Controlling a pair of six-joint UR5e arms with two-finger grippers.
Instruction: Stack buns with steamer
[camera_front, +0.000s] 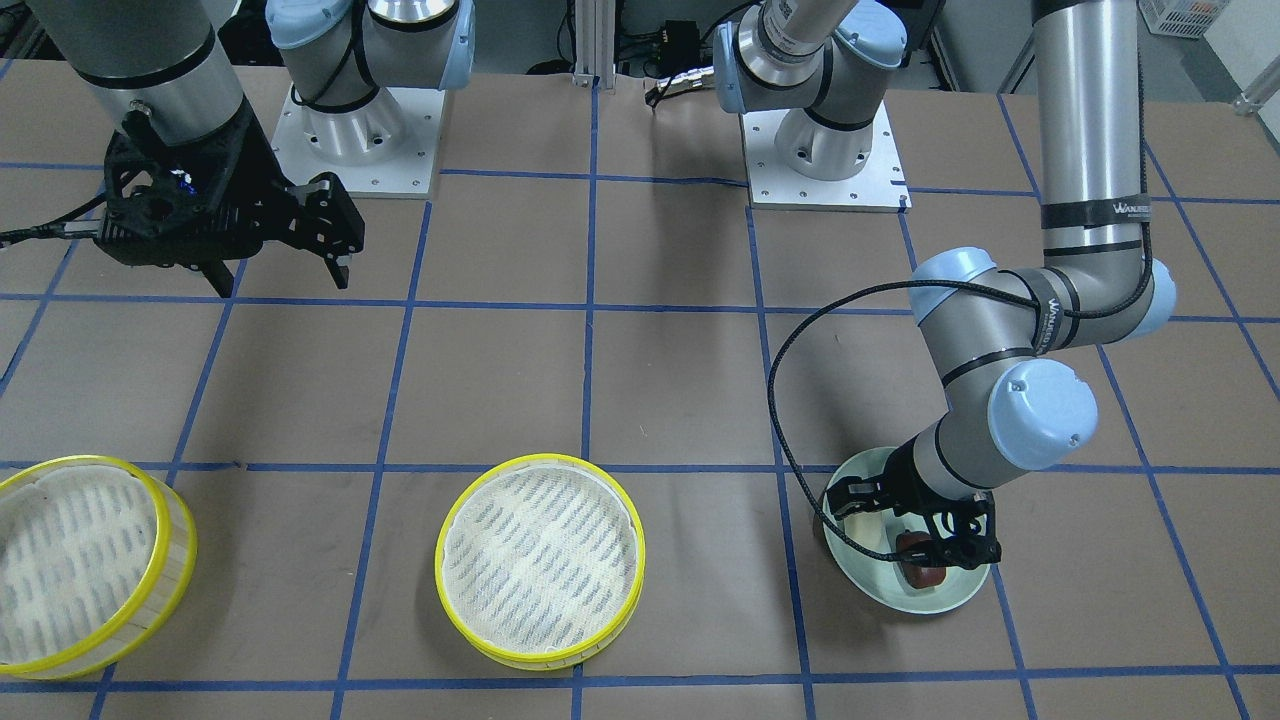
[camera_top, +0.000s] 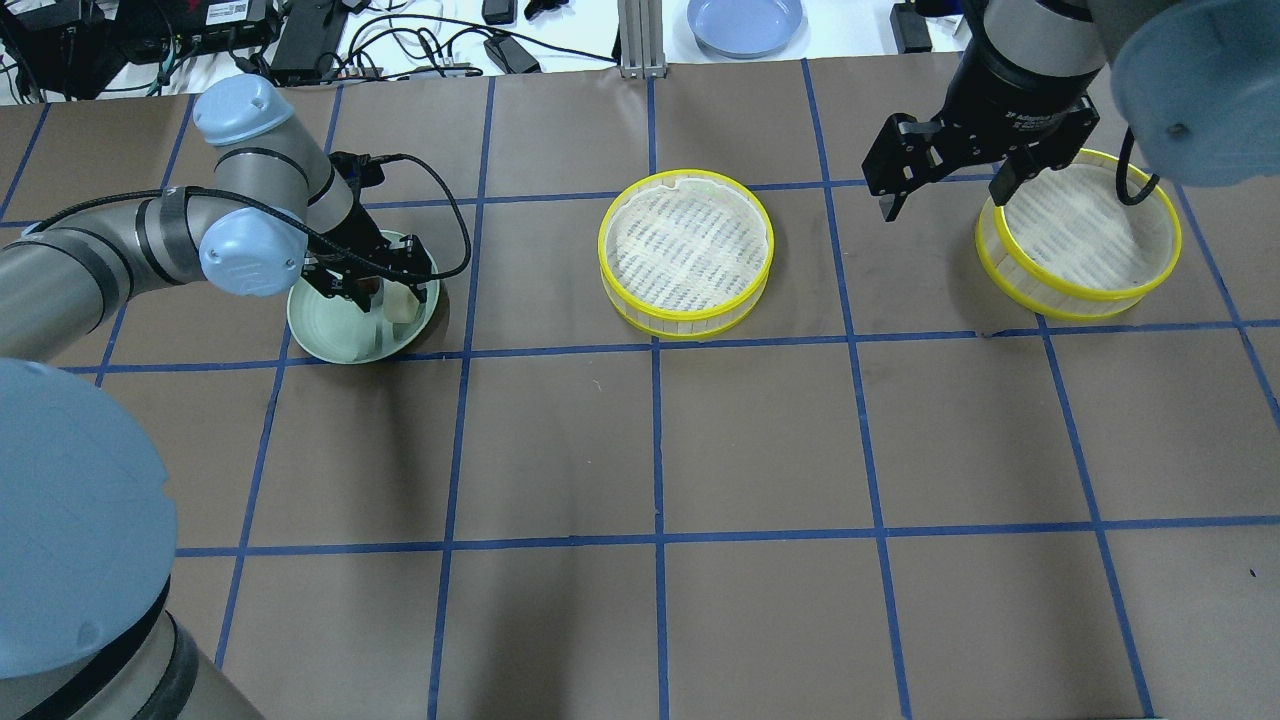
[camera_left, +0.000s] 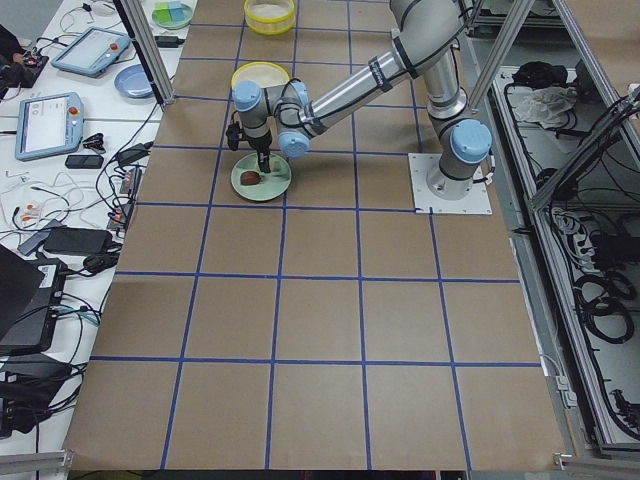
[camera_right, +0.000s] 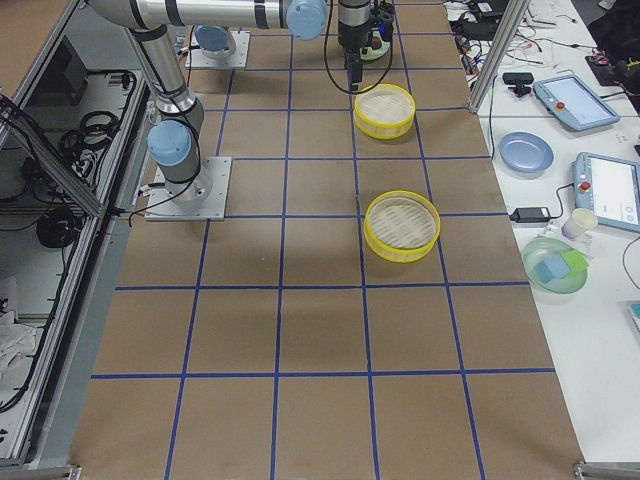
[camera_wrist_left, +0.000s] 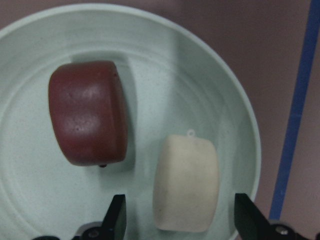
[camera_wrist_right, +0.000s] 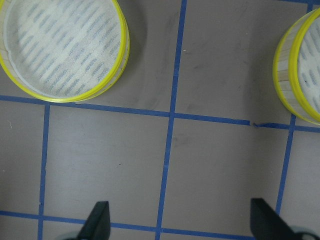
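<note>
Here's the pale green round plate (camera_wrist_left: 220, 85): it looks like glazed ceramic, smooth, faintly speckled, softly shiny. On it, the dark reddish-brown oblong bun (camera_wrist_left: 87, 112) has a smooth skin with a slight sheen, and the cream-white oblong bun (camera_wrist_left: 186, 182) is matt. My left gripper (camera_wrist_left: 181, 215) shows black matt fingers. Around the plate, the brown table paper (camera_top: 760, 440) is matt and a little scuffed.

Left arm (camera_front: 1085, 150) and right arm (camera_front: 130, 60): silver-grey tubing with rounded joint housings closed by pale blue caps (camera_front: 1040, 413). Each stands on a square white base plate (camera_front: 860, 170) fixed with small screws along its edges. Black bands (camera_front: 1095, 212) with white lettering ring the left arm; a black braided cable (camera_front: 770, 390) runs along it. The left pincer (camera_wrist_left: 181, 215) and right pincer (camera_wrist_right: 181, 217) are black, with slim flat fingers (camera_wrist_right: 100, 220).
</note>
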